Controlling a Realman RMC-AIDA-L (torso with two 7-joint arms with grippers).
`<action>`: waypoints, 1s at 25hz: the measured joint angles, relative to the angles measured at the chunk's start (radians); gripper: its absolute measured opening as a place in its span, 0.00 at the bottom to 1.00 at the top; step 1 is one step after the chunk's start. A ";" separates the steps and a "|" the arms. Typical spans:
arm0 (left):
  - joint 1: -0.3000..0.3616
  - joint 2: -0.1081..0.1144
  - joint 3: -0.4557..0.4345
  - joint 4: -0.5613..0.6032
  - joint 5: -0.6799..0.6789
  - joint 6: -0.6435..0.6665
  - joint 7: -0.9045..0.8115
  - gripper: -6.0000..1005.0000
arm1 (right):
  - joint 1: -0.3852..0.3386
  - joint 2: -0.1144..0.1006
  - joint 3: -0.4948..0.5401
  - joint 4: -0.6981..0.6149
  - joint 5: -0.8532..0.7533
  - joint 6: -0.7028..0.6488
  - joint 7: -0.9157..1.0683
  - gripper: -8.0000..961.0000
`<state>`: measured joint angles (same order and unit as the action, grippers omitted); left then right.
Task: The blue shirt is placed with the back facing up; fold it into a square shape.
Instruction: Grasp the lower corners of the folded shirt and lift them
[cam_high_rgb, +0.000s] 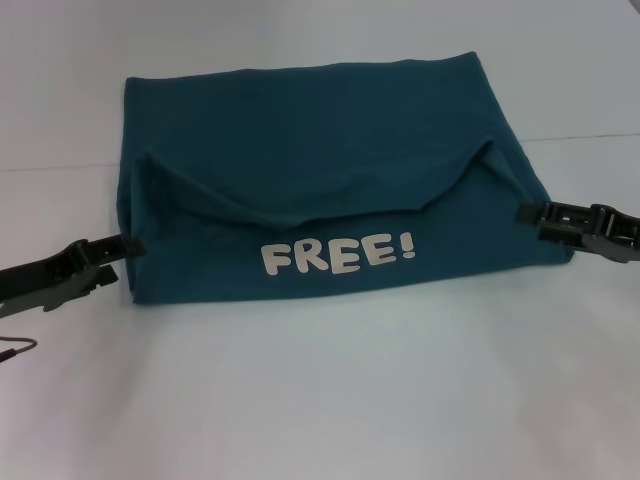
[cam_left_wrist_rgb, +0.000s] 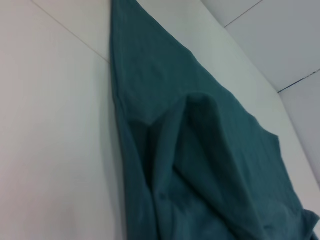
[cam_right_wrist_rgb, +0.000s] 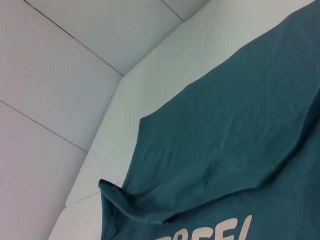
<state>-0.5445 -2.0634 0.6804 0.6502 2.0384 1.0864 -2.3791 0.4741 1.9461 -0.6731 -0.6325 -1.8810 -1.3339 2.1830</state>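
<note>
Nearest the head camera, bare pale table surface (cam_high_rgb: 320, 400), with a thin dark cable end (cam_high_rgb: 18, 347) just below the left claw. Beyond that strip, the large dark teal-blue short-sleeved cotton T-shirt (cam_high_rgb: 330, 170), already folded into a wide, roughly rectangular block and lying between the two claws. White "FREE!" lettering (cam_high_rgb: 337, 254) facing up on the near band of cloth, about midway between the claws. Just behind the lettering, a folded-over flap with a curved lower edge, its two corners raised into small peaks, one inward of each claw.

Left black claw (cam_high_rgb: 128, 246) at the shirt's left near edge, tips touching the fabric and held apart; not pinching the cloth. Right black claw (cam_high_rgb: 527, 213) at the shirt's right edge, tips likewise apart and meeting the fabric there, not gripping it. Both arms low, reaching in from either side.

From the left wrist camera, only teal cloth (cam_left_wrist_rgb: 200, 165) with a raised fold running through it, lying on the pale surface; own fingers not shown. From the right wrist camera, smooth teal cloth (cam_right_wrist_rgb: 235, 135) with a curled corner and the tops of the white letters (cam_right_wrist_rgb: 210, 232) at the picture edge; own fingers not shown either.
</note>
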 joint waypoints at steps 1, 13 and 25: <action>-0.003 0.001 0.001 -0.007 0.003 -0.008 0.008 0.69 | 0.000 0.000 0.001 0.000 0.000 0.000 -0.002 0.81; -0.052 0.003 0.066 -0.082 0.012 -0.127 0.023 0.69 | -0.001 0.004 0.022 0.003 0.001 0.013 -0.005 0.81; -0.112 -0.004 0.105 -0.160 0.046 -0.183 0.012 0.69 | -0.011 0.002 0.039 0.010 0.003 0.016 -0.008 0.81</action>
<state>-0.6568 -2.0673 0.7855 0.4904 2.0849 0.9031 -2.3667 0.4632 1.9481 -0.6336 -0.6228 -1.8783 -1.3183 2.1753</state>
